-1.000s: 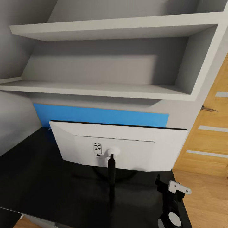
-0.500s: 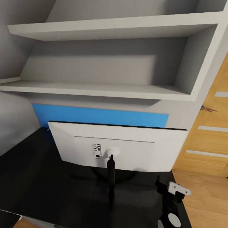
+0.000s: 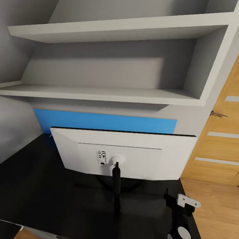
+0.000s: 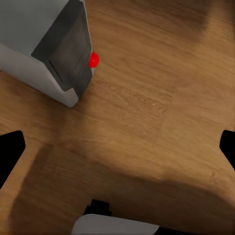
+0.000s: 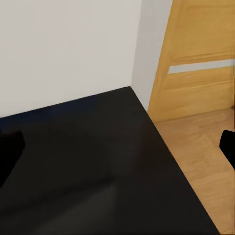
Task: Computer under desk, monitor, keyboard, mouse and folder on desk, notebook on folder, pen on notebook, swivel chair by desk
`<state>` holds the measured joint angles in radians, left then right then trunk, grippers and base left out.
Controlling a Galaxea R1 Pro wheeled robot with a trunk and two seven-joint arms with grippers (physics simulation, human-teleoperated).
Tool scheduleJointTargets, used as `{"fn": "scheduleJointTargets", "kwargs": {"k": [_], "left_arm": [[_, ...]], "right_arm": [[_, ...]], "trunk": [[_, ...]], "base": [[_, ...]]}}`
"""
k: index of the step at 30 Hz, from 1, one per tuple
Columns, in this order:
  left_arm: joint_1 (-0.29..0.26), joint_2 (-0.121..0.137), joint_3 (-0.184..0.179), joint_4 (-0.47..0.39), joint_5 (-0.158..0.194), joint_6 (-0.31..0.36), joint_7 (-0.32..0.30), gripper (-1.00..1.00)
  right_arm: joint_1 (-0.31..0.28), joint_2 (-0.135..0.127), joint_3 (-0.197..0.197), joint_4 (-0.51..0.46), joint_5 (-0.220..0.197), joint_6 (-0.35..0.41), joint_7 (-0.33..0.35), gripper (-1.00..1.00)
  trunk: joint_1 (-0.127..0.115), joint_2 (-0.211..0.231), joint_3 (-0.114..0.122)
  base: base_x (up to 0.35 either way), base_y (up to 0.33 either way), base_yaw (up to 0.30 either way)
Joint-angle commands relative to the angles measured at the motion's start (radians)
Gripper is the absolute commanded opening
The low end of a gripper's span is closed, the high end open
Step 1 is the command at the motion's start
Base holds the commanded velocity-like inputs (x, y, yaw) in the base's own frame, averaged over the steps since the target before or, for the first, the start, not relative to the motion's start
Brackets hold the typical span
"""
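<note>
Monitor on desk, back toward the head camera; both end effectors open and empty.

Nearest, the right end effector hangs over the near right corner of the glossy black desk, fingers spread, holding nothing. Left end effector is spread wide above the wood floor, with the light-grey computer standing beside it. Mid-desk, the monitor stands upright on its thin black stand. Behind: blue back panel, then grey shelves. A wooden door sits far right.
</note>
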<state>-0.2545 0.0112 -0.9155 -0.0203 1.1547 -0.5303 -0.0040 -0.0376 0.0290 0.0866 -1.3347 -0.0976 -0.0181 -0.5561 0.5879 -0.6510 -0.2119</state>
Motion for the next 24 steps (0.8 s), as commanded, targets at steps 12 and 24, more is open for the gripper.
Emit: {"fn": "scheduleJointTargets", "kwargs": {"k": [12,24], "left_arm": [[0.040,0.030,-0.008,-0.001,0.010,-0.007,-0.020,1.00],[0.047,0.053,-0.008,-0.001,0.011,-0.008,-0.083,1.00]], "right_arm": [[-0.062,-0.032,0.001,0.033,-0.008,-0.025,0.153,1.00],[-0.346,-0.039,0.001,0.330,-0.008,-0.074,0.171,1.00]], "trunk": [[0.000,-0.001,-0.002],[0.000,-0.001,-0.002]], "base": [[0.000,0.000,0.000],[0.000,0.000,0.000]]}}
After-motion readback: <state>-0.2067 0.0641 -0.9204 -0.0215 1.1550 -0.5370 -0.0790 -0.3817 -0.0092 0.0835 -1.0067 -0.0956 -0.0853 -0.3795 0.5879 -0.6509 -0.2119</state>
